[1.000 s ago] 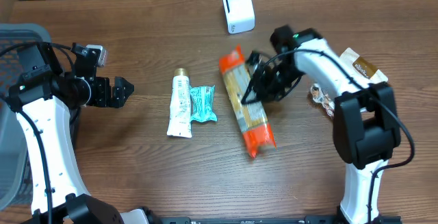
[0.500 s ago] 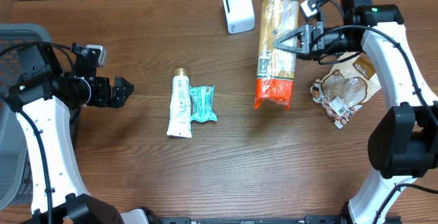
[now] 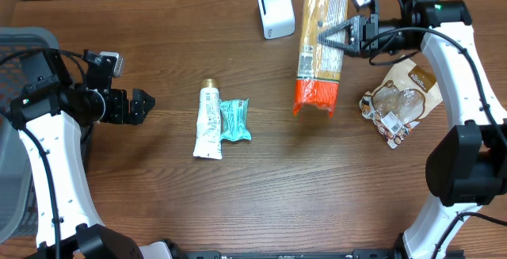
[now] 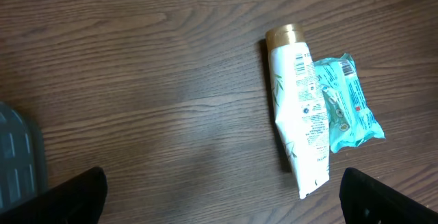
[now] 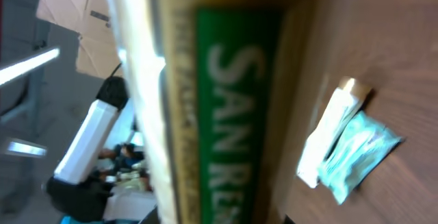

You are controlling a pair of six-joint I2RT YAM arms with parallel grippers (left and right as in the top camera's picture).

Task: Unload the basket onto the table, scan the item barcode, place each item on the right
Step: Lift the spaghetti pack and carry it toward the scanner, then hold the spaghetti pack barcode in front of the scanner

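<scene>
Orange-ended pasta packet (image 3: 317, 65), top edge cut off.

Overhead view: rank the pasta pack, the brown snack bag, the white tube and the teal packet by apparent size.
1. pasta pack, held up nearer the camera, which exaggerates it
2. brown snack bag
3. white tube
4. teal packet

Clamping pasta packet (image 3: 320, 69) in right gripper (image 3: 337, 37) near tabletop's far edge; left gripper (image 3: 147, 101) spread wide near left edge.
</scene>
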